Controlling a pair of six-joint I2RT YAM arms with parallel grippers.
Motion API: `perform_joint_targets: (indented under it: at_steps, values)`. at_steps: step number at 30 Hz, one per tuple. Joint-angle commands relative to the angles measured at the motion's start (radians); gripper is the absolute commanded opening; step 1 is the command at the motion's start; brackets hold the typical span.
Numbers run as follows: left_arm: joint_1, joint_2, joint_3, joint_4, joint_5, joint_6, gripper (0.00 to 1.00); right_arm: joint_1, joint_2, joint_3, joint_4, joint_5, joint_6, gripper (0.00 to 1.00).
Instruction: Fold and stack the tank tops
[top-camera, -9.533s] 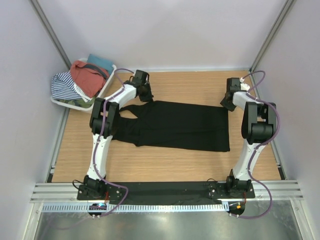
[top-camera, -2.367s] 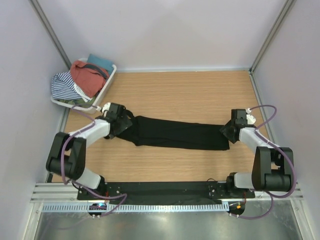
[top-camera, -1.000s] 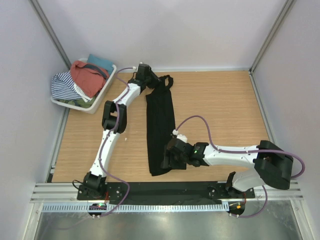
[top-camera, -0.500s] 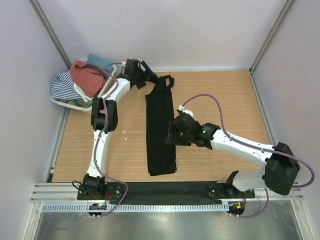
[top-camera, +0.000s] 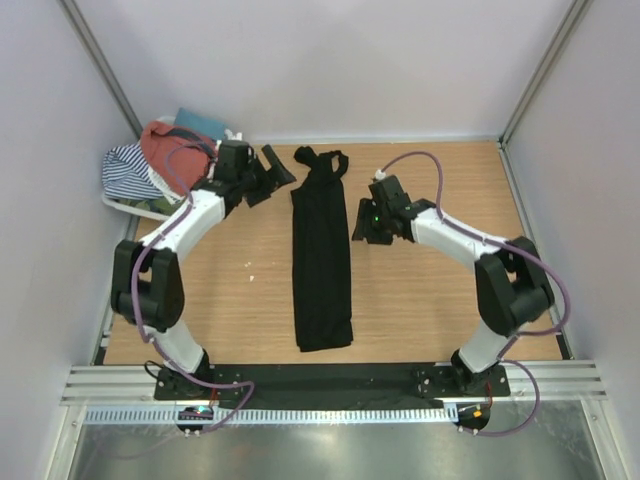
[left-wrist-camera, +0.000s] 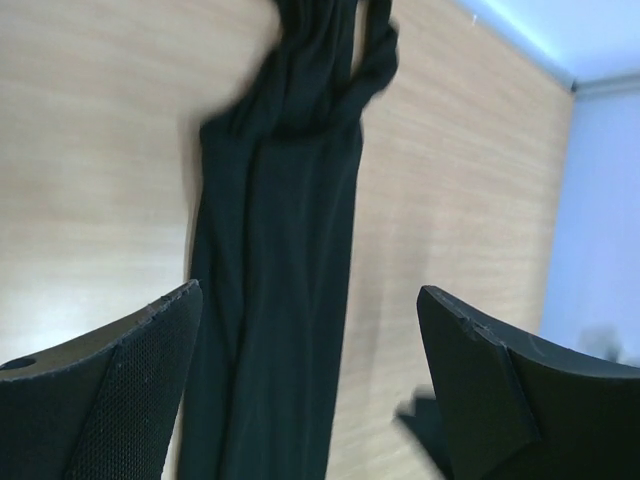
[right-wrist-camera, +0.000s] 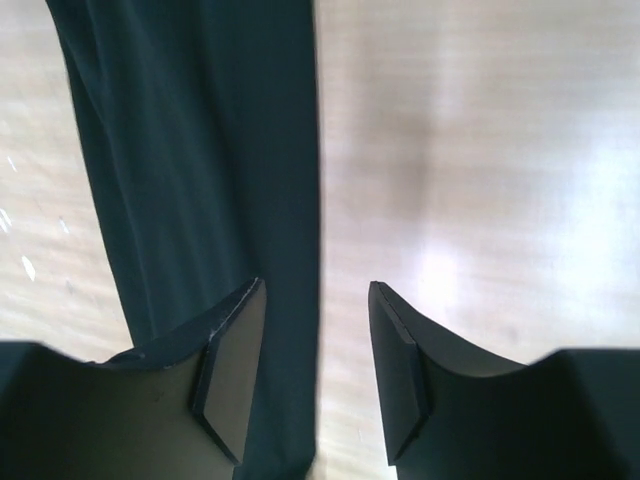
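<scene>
Black top (top-camera: 322, 262) lies as a narrow strip mid-bench (top-camera: 450, 290) — long axis near-to-far, straps at far end. Left claw (top-camera: 272, 170) spread, empty, left of straps. Right claw (top-camera: 359, 228) part-spread, empty, just beside strip's right edge — nearer.

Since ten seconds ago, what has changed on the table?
The black top was folded from a wide shape into a narrow strip, then turned from left-right to near-far, straps at the far end. Both hands let go and stand open: the left hand left of the straps, the right hand right of the strip. The basket of clothes stayed.
</scene>
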Motion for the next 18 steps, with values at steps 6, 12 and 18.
perform_joint_targets:
  at_steps: [6,12,18]
  values:
    - [-0.127,-0.38,-0.525,0.1,-0.077,0.012,0.88,-0.117,0.338,0.311,0.171,-0.184,-0.02,0.49]
    - [-0.251,-0.544,-0.751,0.113,-0.096,-0.051,0.88,-0.159,0.54,0.512,0.212,-0.216,-0.003,0.53]
    - [-0.329,-0.693,-0.954,0.14,-0.113,-0.139,0.88,-0.2,0.672,0.637,0.251,-0.252,0.014,0.54]
